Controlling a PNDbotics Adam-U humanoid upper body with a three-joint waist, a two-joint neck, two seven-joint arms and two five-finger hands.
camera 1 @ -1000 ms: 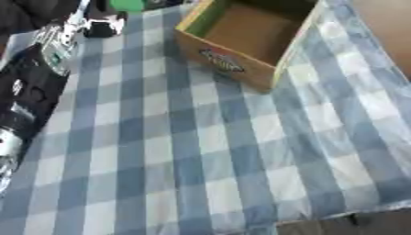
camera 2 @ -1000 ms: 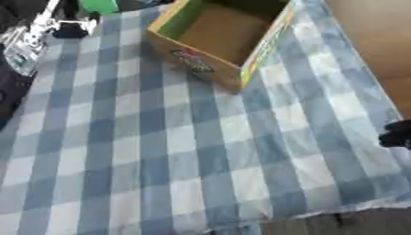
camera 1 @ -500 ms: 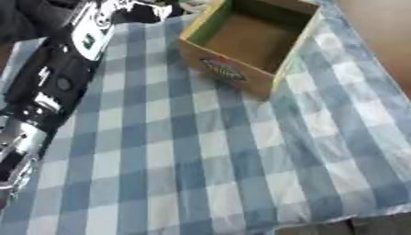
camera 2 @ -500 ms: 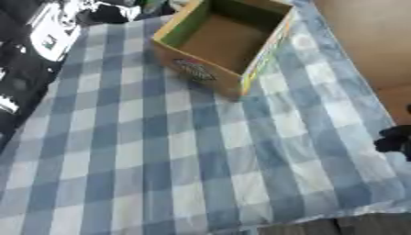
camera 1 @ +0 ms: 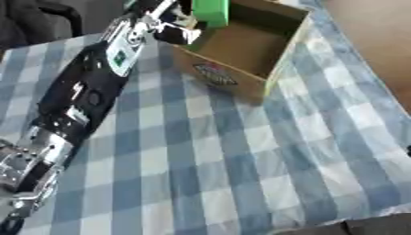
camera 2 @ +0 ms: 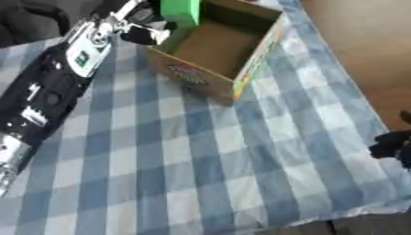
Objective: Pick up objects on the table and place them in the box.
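one green block [camera 1: 210,11] is in your left robot hand [camera 1: 170,20], fingers curled round its lower end as far as the blur lets you judge, and the hand sits at the near-left corner of the open cardboard box [camera 1: 241,46]. the block stands upright above that corner, over the box's opening rather than over the cloth, though you cannot tell whether it already touches the inside wall. your left arm [camera 1: 84,92] runs from the lower left up across the blue and white checked cloth [camera 1: 208,174] to reach it.

your right robot hand [camera 2: 393,146] shows only as a dark shape at the right edge in the right eye view, reaching in over the cloth's edge and well apart from the box; you cannot tell how its fingers stand.

the step in hand looks like the placing one: the block is carried and brought to the box, not yet let go. the next move calls for bringing the hand a little further over the brown floor of the box, so the block clears the near wall with the printed label [camera 1: 213,73], then lowering and uncurling the fingers. release too near the corner and the block could catch the rim and tip out onto the cloth. no other loose thing shows on the bench in either view.
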